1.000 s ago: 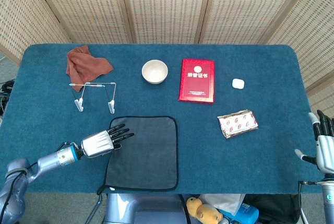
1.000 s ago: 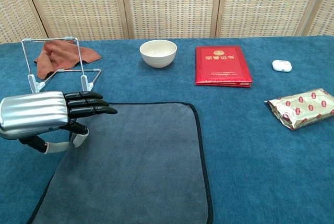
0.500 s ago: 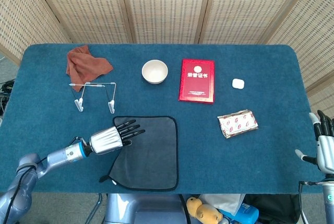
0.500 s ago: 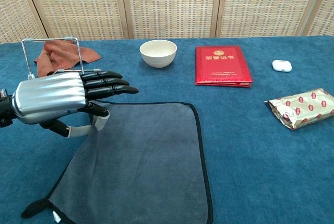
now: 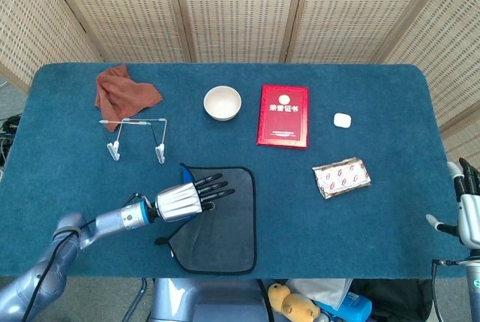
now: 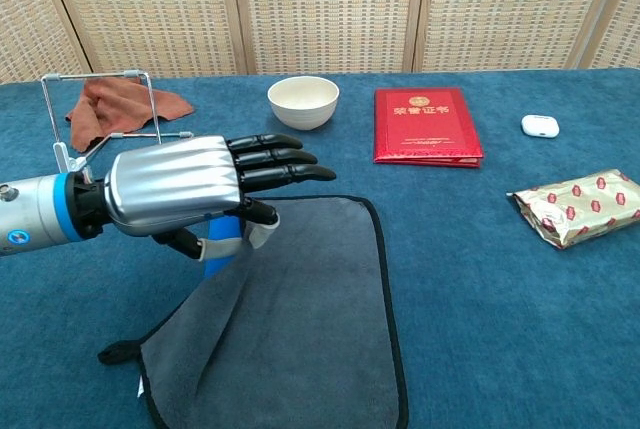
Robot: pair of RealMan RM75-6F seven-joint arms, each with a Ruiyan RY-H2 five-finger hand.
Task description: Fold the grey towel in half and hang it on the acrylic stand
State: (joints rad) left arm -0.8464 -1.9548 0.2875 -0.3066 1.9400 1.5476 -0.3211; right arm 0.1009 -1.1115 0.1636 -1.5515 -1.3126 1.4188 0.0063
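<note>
The towel [image 6: 300, 319] lies near-centre on the table [image 5: 375, 239], its left edge lifted. My left hand [image 6: 195, 189] pinches that edge — a thin hold that could slip mid-fold. The stand [image 5: 135, 136] waits far-left. My right hand [image 5: 466, 206] idles near-right, released.

- A staged test room: woven screen panels [image 5: 240, 7] stand beyond the left hand [image 6: 175, 184].
- Blue felt table [image 5: 375, 217] under it carries unrelated props.
</note>
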